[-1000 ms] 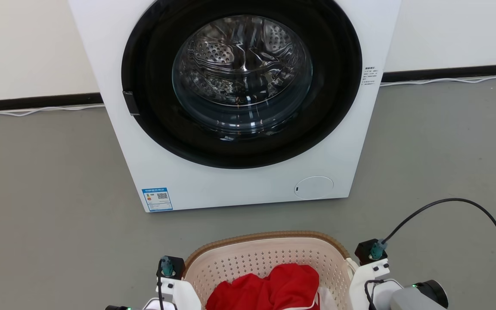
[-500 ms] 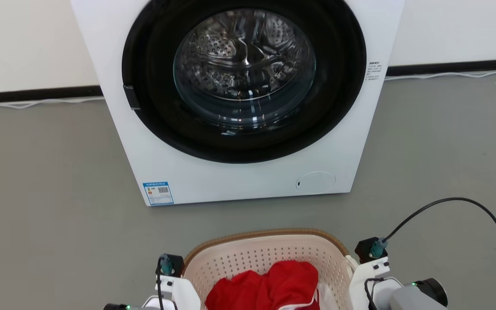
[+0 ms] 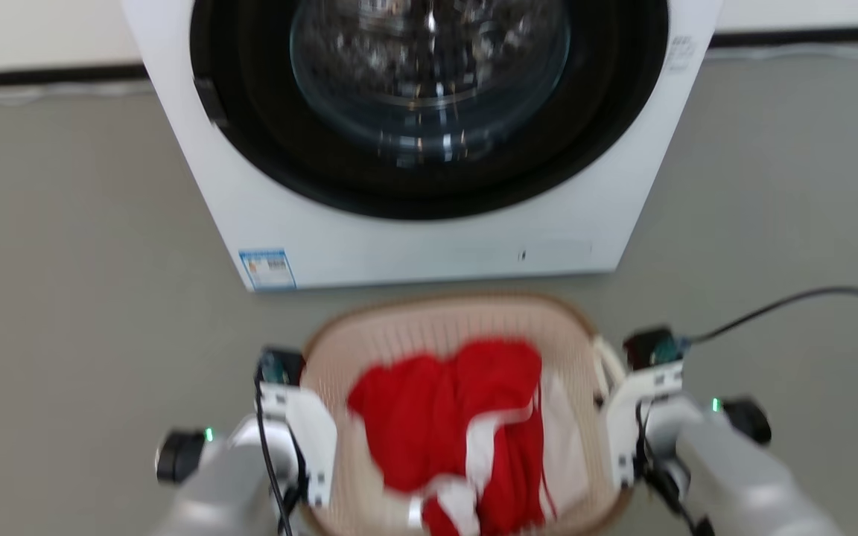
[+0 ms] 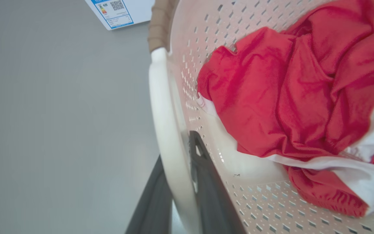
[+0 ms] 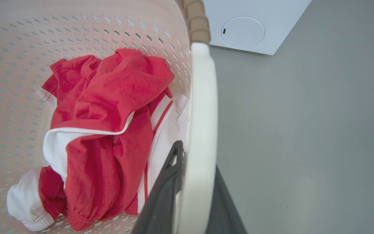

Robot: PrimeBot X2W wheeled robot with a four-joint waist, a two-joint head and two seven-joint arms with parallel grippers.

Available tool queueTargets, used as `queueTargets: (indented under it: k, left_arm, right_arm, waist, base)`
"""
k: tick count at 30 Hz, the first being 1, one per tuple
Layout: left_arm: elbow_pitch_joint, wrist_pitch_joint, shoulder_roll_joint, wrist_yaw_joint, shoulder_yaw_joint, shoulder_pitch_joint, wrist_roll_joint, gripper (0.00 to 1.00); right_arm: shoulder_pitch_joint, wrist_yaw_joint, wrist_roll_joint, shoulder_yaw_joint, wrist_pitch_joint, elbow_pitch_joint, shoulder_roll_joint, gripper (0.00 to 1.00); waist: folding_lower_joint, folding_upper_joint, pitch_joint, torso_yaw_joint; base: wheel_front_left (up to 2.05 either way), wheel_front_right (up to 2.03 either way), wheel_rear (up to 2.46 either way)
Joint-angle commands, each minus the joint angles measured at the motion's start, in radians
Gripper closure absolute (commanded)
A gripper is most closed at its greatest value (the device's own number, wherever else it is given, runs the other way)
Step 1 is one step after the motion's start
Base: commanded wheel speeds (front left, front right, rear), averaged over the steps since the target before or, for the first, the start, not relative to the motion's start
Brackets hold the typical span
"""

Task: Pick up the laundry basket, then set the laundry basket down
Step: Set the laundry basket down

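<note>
The basket (image 3: 429, 327) is in front of the washer (image 3: 414, 246), close to its lower edge, between the two arms. The head view is blurred, so I cannot tell if the basket's bottom touches the floor (image 3: 64, 260). The left gripper (image 4: 177, 152) is clamped on the white left handle (image 4: 166, 130), with one dark finger outside it and the other inside, against the perforated wall. The right gripper (image 5: 197, 156) is clamped on the right handle (image 5: 200, 113) in the same way. A crumpled red cloth (image 3: 436, 417) with white trim lies inside the basket. A black cable (image 3: 794, 301) curves above the floor on the right side.
</note>
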Motion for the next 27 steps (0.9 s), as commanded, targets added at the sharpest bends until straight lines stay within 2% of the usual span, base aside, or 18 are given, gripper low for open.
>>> queueTargets:
  k: [1, 12, 27]
  left_arm:
    - [-0.011, -0.013, 0.010, 0.004, 0.015, -0.061, 0.005, 1.00]
    - [-0.017, -0.180, 0.022, 0.020, 0.050, -0.268, 0.012, 1.00]
    - [-0.005, -0.293, 0.037, 0.020, 0.072, -0.450, 0.017, 1.00]
  right_arm:
    - [-0.053, 0.017, -0.010, 0.014, -0.034, -0.043, 0.029, 1.00]
    - [-0.254, 0.017, -0.087, -0.078, -0.234, 0.056, 0.029, 1.00]
    - [-0.417, 0.017, -0.180, -0.165, -0.354, 0.108, 0.029, 1.00]
  waist:
    - [0.0000, 0.0000, 0.059, 0.008]
    - [0.0000, 0.0000, 0.406, 0.035]
    - [0.0000, 0.0000, 0.671, 0.025]
  base:
    - [0.00, 0.00, 0.00]
    - [0.00, 0.00, 0.00]
    - [0.00, 0.00, 0.00]
